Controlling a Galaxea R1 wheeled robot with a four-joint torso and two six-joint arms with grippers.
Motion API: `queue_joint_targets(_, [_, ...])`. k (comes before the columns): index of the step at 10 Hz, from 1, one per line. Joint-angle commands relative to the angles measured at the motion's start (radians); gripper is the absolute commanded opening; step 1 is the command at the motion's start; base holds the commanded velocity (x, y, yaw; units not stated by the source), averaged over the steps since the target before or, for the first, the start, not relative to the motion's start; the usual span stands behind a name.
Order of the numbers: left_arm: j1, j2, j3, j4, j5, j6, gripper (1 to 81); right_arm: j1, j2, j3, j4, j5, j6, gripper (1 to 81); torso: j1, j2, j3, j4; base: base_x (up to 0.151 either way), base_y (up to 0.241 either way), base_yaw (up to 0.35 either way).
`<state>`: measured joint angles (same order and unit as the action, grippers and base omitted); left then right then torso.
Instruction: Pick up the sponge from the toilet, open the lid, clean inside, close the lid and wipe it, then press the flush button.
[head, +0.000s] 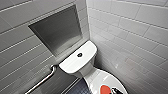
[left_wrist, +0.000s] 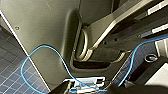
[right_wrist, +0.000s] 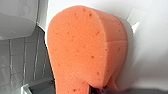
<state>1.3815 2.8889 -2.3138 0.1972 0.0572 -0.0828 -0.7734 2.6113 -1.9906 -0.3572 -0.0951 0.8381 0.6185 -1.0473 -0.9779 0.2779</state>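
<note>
Right fingers clenched on the sponge, pressed against the closed white lid of the toilet; flush button dark on the tank top.

Toilet is hemmed by tiled wall close at right and grab bar at left; tank top around flush button is seen bare, sponge over near end of lid.

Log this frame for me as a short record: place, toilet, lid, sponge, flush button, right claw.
place: tiled corner with a wall niche and a grab bar
toilet: white, set in the corner
lid: down
sponge: orange, on the lid
flush button: middle of the tank top, nothing on it
right claw: clenched on the sponge
</note>
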Motion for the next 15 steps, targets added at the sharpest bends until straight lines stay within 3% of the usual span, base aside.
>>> queue_joint_targets(1, [0.015, -0.019, 0.008, 0.004, 0.082, 0.001, 81.1, -0.042, -0.096, 0.096, 0.001, 0.058, 0.003, 1.0, 0.0, 0.0, 0.0, 0.0, 0.0, 0.0, 0.0])
queue_joint_targets(3, [0.015, -0.025, 0.008, 0.004, 0.084, 0.001, 81.1, -0.111, -0.13, 0.066, 0.009, 0.133, 0.009, 1.0, 0.0, 0.0, 0.0, 0.0, 0.0, 0.0, 0.0])
queue_joint_targets(12, [0.008, -0.037, 0.008, 0.024, 0.079, 0.002, 81.1, -0.342, -0.414, 0.208, 0.032, 0.305, 0.019, 1.0, 0.0, 0.0, 0.0, 0.0, 0.0, 0.0, 0.0])
queue_joint_targets(15, [-0.018, -0.04, 0.008, 0.013, 0.052, -0.008, 81.1, -0.499, -0.385, 0.152, 0.027, 0.362, 0.013, 1.0, 0.0, 0.0, 0.0, 0.0, 0.0, 0.0, 0.0])
